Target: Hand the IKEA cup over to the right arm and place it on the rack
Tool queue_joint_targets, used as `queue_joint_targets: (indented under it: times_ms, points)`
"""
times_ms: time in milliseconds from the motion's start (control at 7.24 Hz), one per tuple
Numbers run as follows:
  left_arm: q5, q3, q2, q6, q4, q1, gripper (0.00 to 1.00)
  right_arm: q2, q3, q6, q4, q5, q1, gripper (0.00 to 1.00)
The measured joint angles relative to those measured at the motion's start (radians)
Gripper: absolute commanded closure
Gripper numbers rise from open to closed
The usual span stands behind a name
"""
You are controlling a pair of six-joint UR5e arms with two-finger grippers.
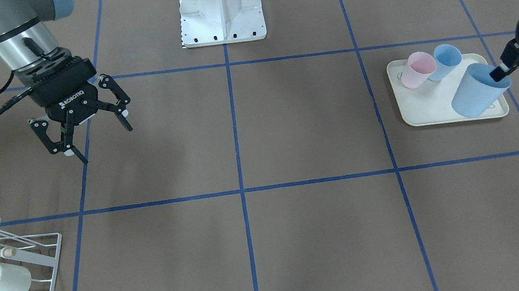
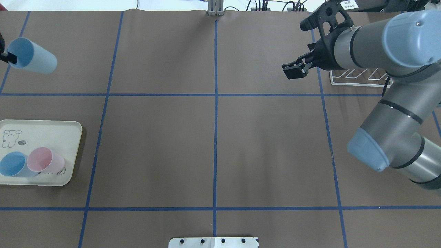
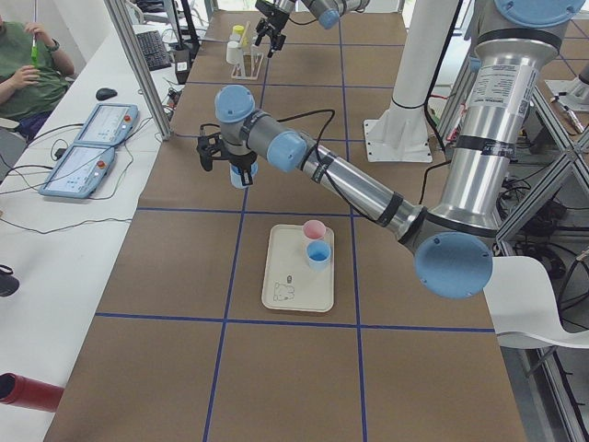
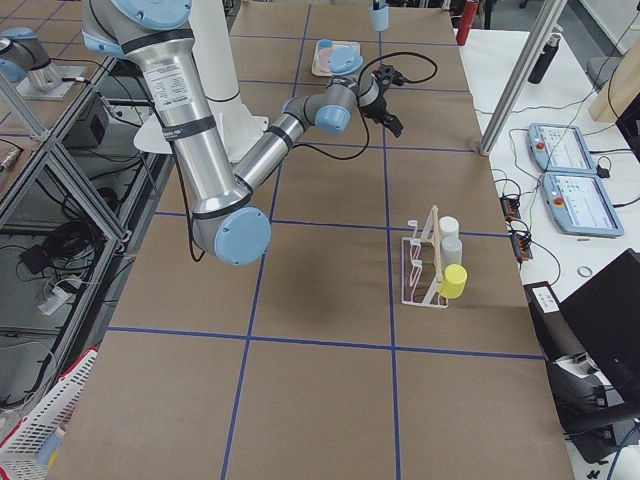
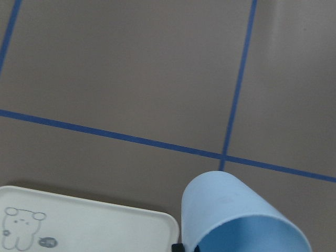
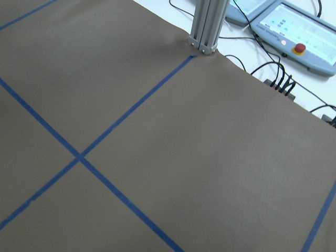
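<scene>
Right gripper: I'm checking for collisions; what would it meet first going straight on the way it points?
Probably just the bare brown table, near the blue tape cross: the right gripper tilts downward, open, and its wrist view shows no object before that. Exact landing spot is unclear.

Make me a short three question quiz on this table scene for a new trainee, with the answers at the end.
1. True or false: the right hand is holding something.
2. How many cups stand on the tray?
3. What colour is the cup gripped by the left hand? A pink, B light blue, C white.

Key
1. False: its fingers are spread and there is nothing between them.
2. Two: a pink cup and a blue cup.
3. B: the light blue cup, pinched at its rim and tilted.
</scene>
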Motion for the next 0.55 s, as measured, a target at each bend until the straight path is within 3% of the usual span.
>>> queue_joint_targets:
  times_ms: [138,276,552]
  points:
    - [-0.047,-0.002,-0.052,-0.094,-0.003,0.007,1.00,0.044,-0.011,0.005,0.027,-0.111,-0.066,0.00]
    - [-0.088,-0.004,-0.094,-0.168,-0.005,0.013,1.00,0.101,-0.033,0.007,0.036,-0.162,-0.108,0.00]
    - [-0.137,-0.004,-0.172,-0.295,-0.007,0.048,1.00,0.235,-0.109,-0.006,0.042,-0.187,-0.165,0.00]
